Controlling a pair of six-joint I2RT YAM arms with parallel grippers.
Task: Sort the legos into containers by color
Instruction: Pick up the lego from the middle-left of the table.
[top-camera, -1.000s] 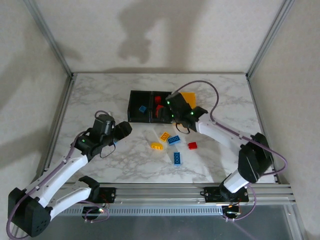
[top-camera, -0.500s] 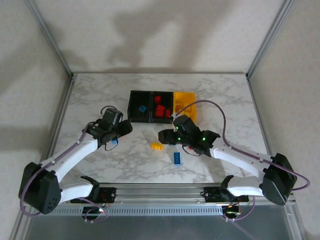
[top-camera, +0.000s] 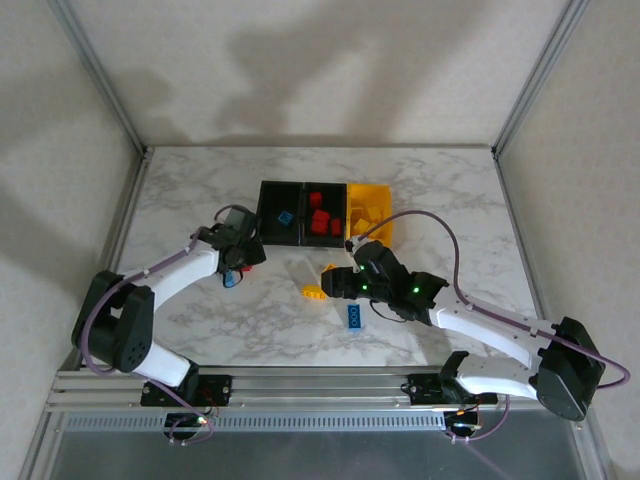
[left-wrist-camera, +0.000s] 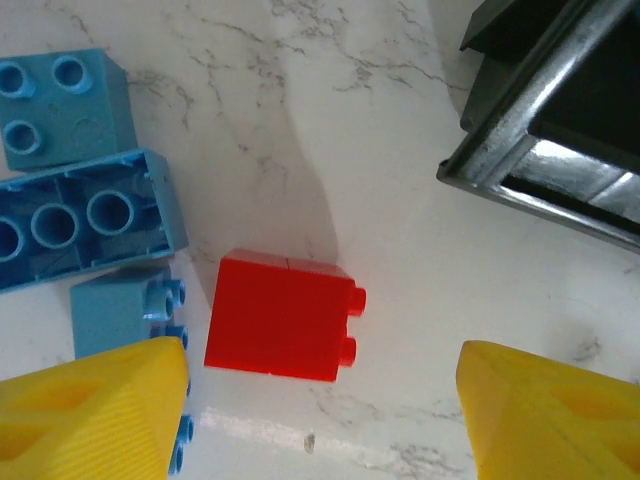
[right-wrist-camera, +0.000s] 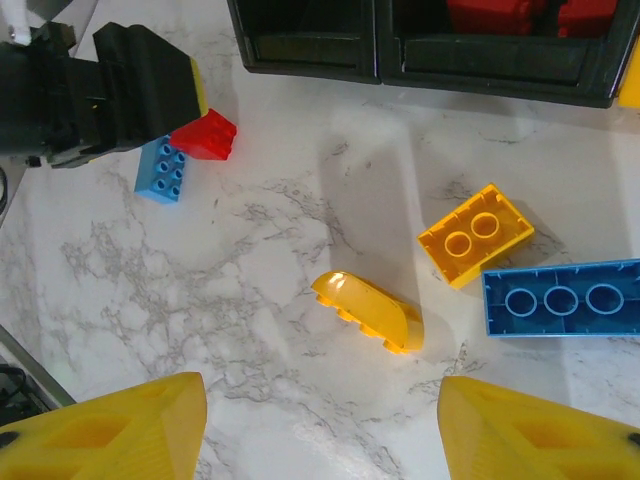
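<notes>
The left hand (left-wrist-camera: 325, 405) hangs open above the white marble-patterned desk (left-wrist-camera: 400, 200), yellow fingers spread wide and gripping nothing. Just beyond the fingertips, within their span, a small red studded plastic brick (left-wrist-camera: 285, 318) lies on its side, its studs pointing toward the bins.

Blue pieces crowd it on one side. A small light-blue brick (left-wrist-camera: 125, 305), also on its side, sits just beside it and is partly covered by one fingertip. A larger blue brick turned hollow-side up (left-wrist-camera: 85, 215) lies next to that, and a square blue brick with studs up (left-wrist-camera: 60, 100) is further off. On the other side, the corner of the left black rectangular plastic bin (left-wrist-camera: 540, 150) stands near.

The right hand (right-wrist-camera: 325, 425) is likewise open and empty, above a yellow brick with a rounded top (right-wrist-camera: 368, 312). Close by lies an upturned yellow brick (right-wrist-camera: 475, 235), just beside a long blue brick (right-wrist-camera: 560, 298) that is also hollow-side up.

The three bins stand in a row beyond the loose bricks. The left black one holds a single blue brick (top-camera: 285, 217), and the middle black bin (top-camera: 322, 187) holds several red bricks (top-camera: 320, 222). The yellow plastic bin (top-camera: 372, 190) is at the right end, with the right arm's purple cable (top-camera: 420, 214) arching over its near part.
</notes>
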